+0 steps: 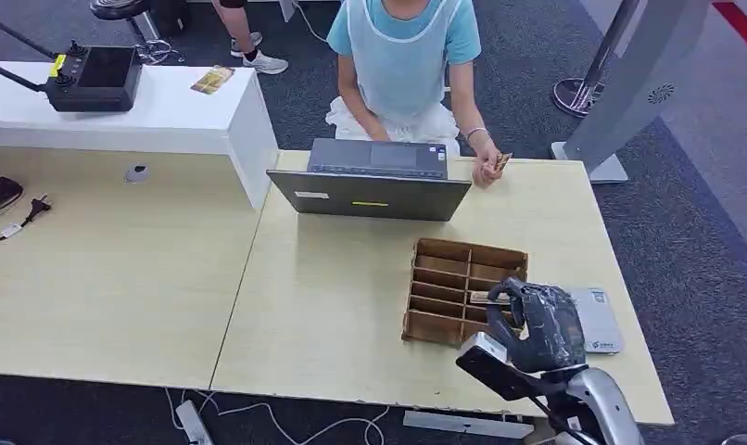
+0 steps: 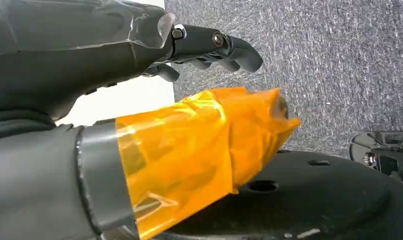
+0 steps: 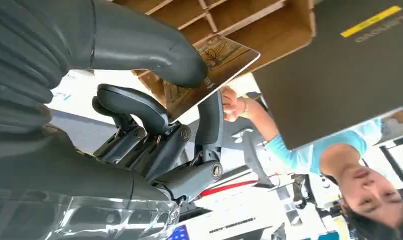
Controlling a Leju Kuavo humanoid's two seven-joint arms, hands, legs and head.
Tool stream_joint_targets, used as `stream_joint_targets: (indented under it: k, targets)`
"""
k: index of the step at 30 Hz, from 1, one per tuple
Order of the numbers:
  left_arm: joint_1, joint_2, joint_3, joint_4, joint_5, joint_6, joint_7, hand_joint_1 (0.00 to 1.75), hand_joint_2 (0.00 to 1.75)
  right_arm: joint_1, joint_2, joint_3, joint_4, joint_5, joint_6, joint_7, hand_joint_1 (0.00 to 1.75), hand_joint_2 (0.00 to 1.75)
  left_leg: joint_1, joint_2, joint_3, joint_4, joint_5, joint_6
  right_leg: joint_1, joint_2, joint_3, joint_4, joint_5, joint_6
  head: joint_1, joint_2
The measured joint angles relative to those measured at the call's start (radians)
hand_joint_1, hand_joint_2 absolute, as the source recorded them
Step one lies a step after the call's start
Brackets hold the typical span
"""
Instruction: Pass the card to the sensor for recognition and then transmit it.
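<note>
Right hand above desk (grey carpet)

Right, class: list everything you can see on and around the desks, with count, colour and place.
Card tray: one, brown, divided, right desk.
Card: one, brown, pinched in the right hand.
Card reader: one, pale grey, beside the tray.
Laptop: one, grey, far edge, open toward the person.
Controller: one, black, white counter.
Second card: one, brownish, white counter.
Person: one, blue top, holding a small card.
Right hand: dark, over the tray.
Left hand: dark, orange-taped thumb, above carpet.
</note>
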Motion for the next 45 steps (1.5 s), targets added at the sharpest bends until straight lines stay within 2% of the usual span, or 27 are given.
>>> stream_joint_targets:
  k: [13,19,32,45]
  targets:
    - [0.0,0.0,0.005,0.0,0.005,0.005,-0.012,0.0,0.0,-0.102,0.0,0.007,-0.018,-0.179,0.028,-0.113,1.75,1.75,0.0,0.0,0.0,0.0,0.0,0.0,0.0,0.0,0.0,0.0,0.0,0.0,0.0,0.0]
    - [0.0,0.005,0.005,0.0,0.004,0.005,-0.019,0.0,0.0,-0.195,0.0,0.016,-0.017,-0.221,0.051,-0.133,1.75,1.75,0.0,0.0,0.0,0.0,0.0,0.0,0.0,0.0,0.0,0.0,0.0,0.0,0.0,0.0]
    - [-0.002,0.008,0.005,0.0,-0.006,-0.001,-0.019,0.0,0.0,-0.47,0.011,0.071,0.05,-0.254,0.133,-0.11,1.75,1.75,0.0,0.0,0.0,0.0,0.001,-0.001,0.0,0.0,0.0,0.0,0.001,0.0,0.0,0.0]
    - [-0.003,0.011,0.004,0.0,-0.028,-0.008,-0.02,0.0,0.0,-0.762,0.073,0.127,0.231,-0.344,0.205,-0.035,1.75,1.75,0.0,0.0,0.0,0.0,0.003,-0.001,0.0,0.0,0.0,0.001,0.001,0.0,0.0,0.0]
